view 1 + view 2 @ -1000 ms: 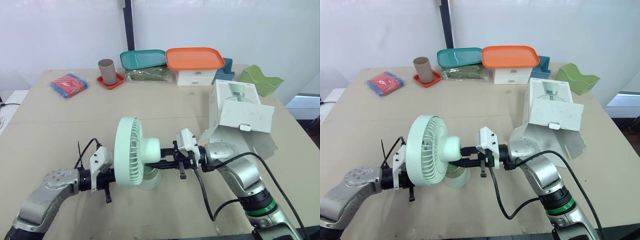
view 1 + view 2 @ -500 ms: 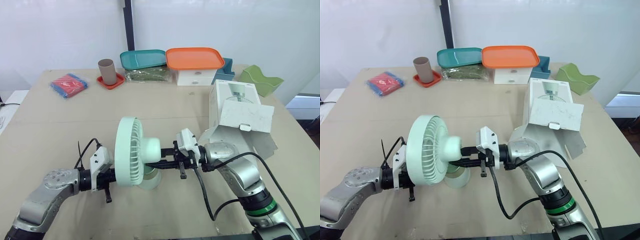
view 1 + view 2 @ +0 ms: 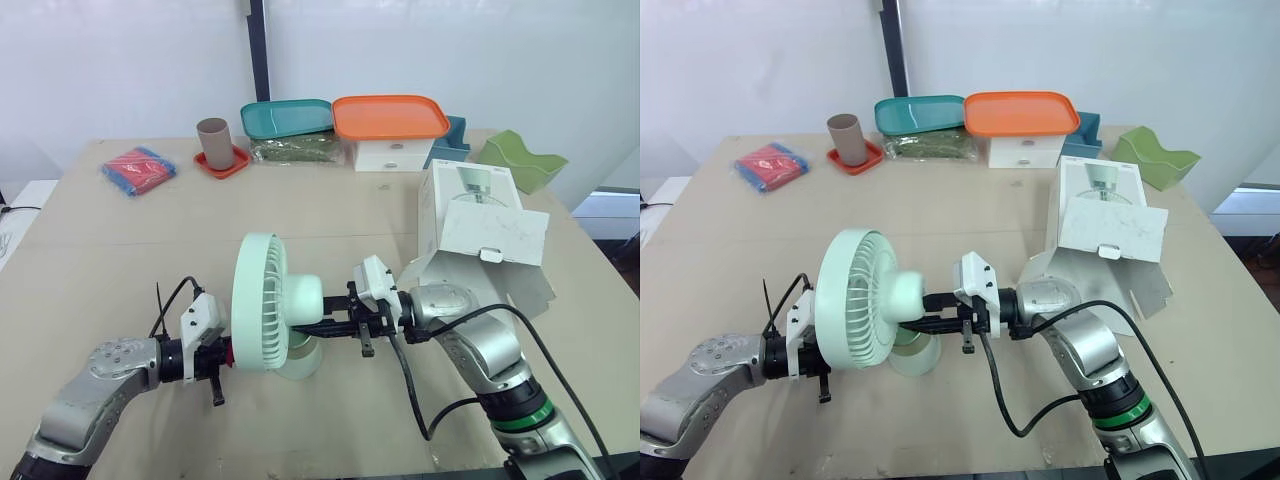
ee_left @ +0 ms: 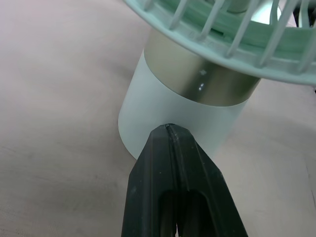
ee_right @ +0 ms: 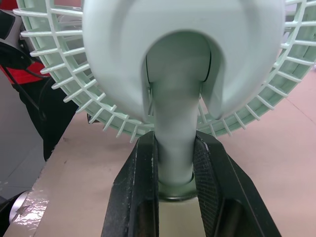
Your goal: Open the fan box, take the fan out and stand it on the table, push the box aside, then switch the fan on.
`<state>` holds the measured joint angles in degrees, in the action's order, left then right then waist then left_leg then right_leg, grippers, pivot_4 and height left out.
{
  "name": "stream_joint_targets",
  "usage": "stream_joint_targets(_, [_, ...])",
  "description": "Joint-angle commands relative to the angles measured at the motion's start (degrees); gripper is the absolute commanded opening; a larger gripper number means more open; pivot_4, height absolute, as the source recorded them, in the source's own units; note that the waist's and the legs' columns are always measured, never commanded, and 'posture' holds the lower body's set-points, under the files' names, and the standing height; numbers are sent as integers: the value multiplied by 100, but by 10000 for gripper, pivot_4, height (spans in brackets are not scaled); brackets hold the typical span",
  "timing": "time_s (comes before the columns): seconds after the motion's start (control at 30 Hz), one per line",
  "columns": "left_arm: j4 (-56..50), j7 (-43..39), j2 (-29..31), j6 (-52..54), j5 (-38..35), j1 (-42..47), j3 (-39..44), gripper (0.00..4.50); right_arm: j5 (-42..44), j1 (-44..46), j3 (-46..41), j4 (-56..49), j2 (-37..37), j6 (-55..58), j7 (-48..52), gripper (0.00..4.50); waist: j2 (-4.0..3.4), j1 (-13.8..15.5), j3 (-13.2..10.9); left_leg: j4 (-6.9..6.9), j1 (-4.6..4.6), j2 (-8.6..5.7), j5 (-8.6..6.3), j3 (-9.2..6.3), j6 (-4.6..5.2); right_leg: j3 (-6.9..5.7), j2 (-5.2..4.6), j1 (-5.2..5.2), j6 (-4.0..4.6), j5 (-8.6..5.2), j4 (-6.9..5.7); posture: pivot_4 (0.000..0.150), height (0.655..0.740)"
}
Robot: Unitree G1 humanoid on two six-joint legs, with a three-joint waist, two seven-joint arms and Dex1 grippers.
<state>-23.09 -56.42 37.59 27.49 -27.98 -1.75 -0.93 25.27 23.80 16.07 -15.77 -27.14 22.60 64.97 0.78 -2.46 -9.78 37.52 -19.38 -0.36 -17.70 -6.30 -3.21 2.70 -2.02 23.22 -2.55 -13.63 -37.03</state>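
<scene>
Mint fan (image 3: 268,318) upright on table (image 3: 120,240), at robot's left of fan box (image 3: 480,225) (flap hanging open), apart from it. Between fan box and fan, right gripper (image 5: 175,144) clamps fan's stem. Beyond fan from fan box, left gripper (image 4: 168,131) pinched closed, tips touching fan's base.

Your fan (image 3: 270,315) stands near the front edge of the table (image 3: 330,225), left gripper (image 4: 169,129) touching its base from the left, right gripper (image 5: 175,144) around its stem from the right. The box (image 3: 480,225) lies farther back on the right.
</scene>
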Motion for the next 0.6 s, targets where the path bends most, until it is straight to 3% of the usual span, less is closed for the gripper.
stream_joint_targets(0.03, [-270,-145,92,-672,190,-42,60,637,-109,-70,170,20,-76,99,6,4990,0,-1,0,0,0,0,0,0,0,0,0,0,0,0,0,1500,7400])
stream_joint_targets(0.17, [-98,-288,149,-1362,358,-168,255,637,-115,-56,162,40,-79,67,23,4990,-1,-3,1,-1,0,2,0,1,0,0,2,2,1,0,0,1500,7400])
stream_joint_targets(0.33, [3,-464,229,-1655,163,-441,589,16450,-109,-31,143,60,-91,37,43,4990,-1,-12,1,-1,0,3,-1,2,1,1,2,3,1,0,1,1500,7400])
stream_joint_targets(0.53, [108,-458,203,-1607,-147,-592,926,31785,-83,-18,108,58,-105,25,64,4990,0,-12,1,-1,0,3,-1,1,1,0,2,2,0,0,1,1500,7400])
stream_joint_targets(0.57, [148,-469,195,-1658,-156,-627,970,37912,-71,-9,99,47,-102,35,62,4990,0,-13,1,-1,0,3,-1,1,1,0,3,2,0,0,1,1500,7400])
stream_joint_targets(0.6, [199,-464,177,-1703,-160,-653,1021,38584,-49,4,85,30,-91,48,55,4990,0,-13,1,-1,0,3,-1,2,1,0,3,2,0,0,1,1500,7400])
